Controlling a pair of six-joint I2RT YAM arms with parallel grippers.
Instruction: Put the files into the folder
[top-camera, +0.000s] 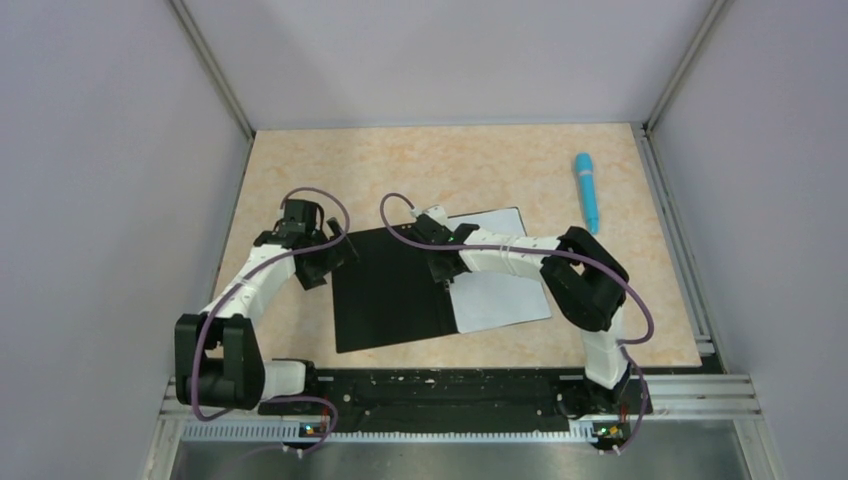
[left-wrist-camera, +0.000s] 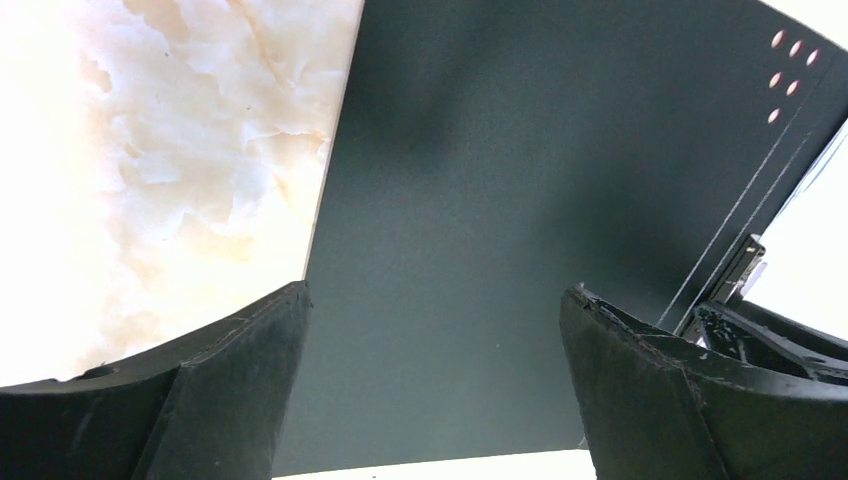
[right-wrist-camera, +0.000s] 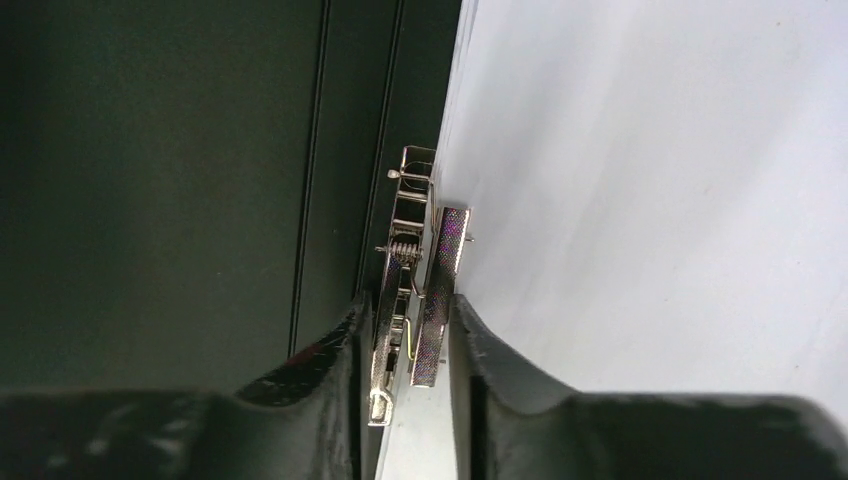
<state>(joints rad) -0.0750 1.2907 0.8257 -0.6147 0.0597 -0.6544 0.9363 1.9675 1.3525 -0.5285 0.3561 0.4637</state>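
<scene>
The thin black-lined folder (top-camera: 390, 290) is lying open mid-table, the white paper sheet (top-camera: 500, 295) resting on its right half. The right gripper (right-wrist-camera: 410, 310) is closing on the silver metal spring clip (right-wrist-camera: 415, 270) by the spine; the left gripper (left-wrist-camera: 435, 300) is spread wide at the folder's left edge.

I am seeing the folder (top-camera: 390, 290) lying open in the middle of the table (top-camera: 480, 160), its left half bare; the files (top-camera: 500, 295) are lying on its right half, covering nearly all of it; the clip (right-wrist-camera: 418, 220) is sitting along the spine, between the bare half and the files; my right gripper (right-wrist-camera: 405, 310) is straddling that clip, one finger on each side; my left gripper (left-wrist-camera: 433, 310) is hanging over the folder's left edge, one finger above the table, the other above the folder; the pen (top-camera: 587, 192) is lying well apart, behind and to the right.
</scene>
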